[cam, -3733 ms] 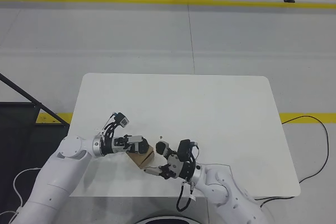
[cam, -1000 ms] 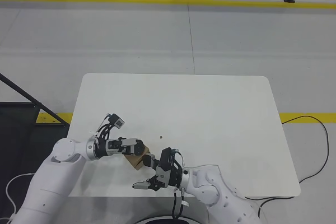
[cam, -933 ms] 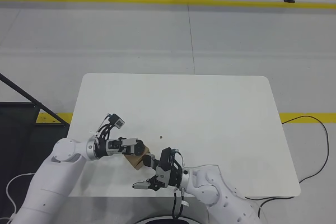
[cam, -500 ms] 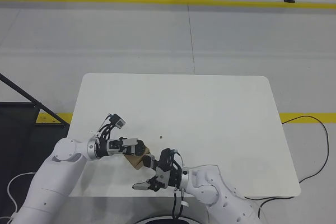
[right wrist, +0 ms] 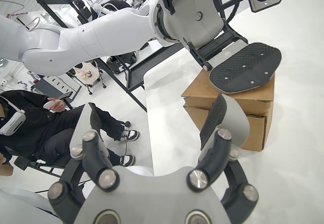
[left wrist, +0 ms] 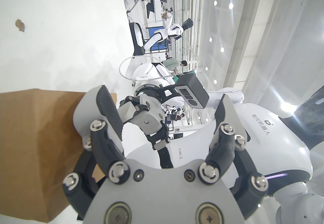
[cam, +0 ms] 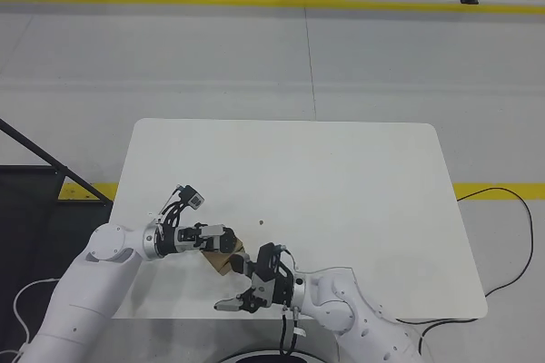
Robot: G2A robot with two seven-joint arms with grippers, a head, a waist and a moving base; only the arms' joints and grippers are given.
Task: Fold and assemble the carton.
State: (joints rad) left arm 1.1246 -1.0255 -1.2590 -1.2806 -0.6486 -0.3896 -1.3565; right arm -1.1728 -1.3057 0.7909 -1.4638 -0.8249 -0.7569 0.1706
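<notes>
so rn the carton [cam: 222, 261] is sitting on the table [cam: 363, 172] close to the robot-side edge, a bit left of centre, w/ both arms crowded around it. the left gripper [cam: 223, 240] is spread wide and not clamping anything. from the right wrist cam, one of its dotted pads [right wrist: 244, 71] lies flat on the carton's top, w/ the other finger up in the air above the box. the right gripper [right wrist: 155, 104] is also wide open, holding nothing. one of its fingers [right wrist: 222, 121] sits right in front of the carton's side face, can't tell if it's actually touching tbh. there's a tiny brown speck [cam: 262, 222] on the table just beyond the box.
</notes>
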